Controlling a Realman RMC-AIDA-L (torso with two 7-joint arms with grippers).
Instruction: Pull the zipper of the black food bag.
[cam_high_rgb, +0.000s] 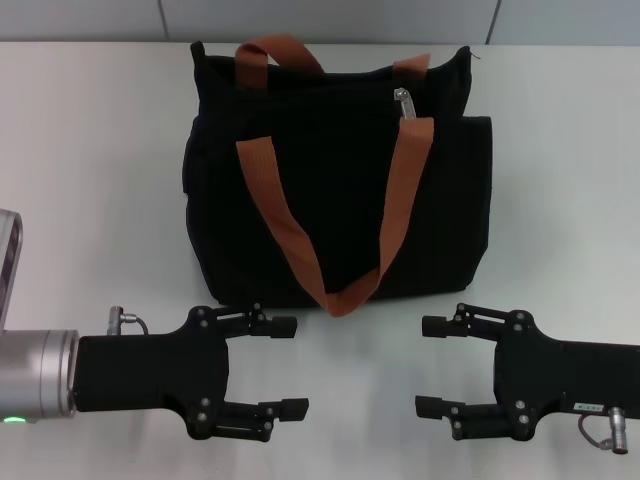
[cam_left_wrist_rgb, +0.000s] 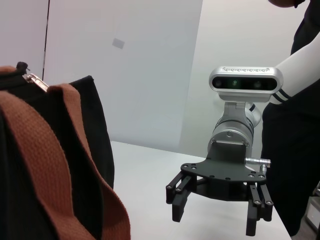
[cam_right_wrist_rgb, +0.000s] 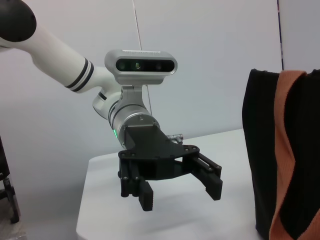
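On the white table (cam_high_rgb: 90, 180) sits one black bag (cam_high_rgb: 340, 190), upright, toward the far edge and roughly centred between the two arms. Two orange-brown straps (cam_high_rgb: 290, 240) show on it: one loops over the top at the back, the other hangs down the front face almost to the bag's base. One small silver zipper pull (cam_high_rgb: 404, 103) lies at the top edge, toward the bag's right end, just above where the front strap meets the fabric; whether the zip line itself is closed I can't quite make out.

Nearer me, two grippers rest low over the table, pointing at each other, both close to the bag's near edge. Left gripper (cam_high_rgb: 286, 368) has its two fingers spread wide with nothing between them. Right gripper (cam_high_rgb: 432, 367) is likewise wide open and empty.
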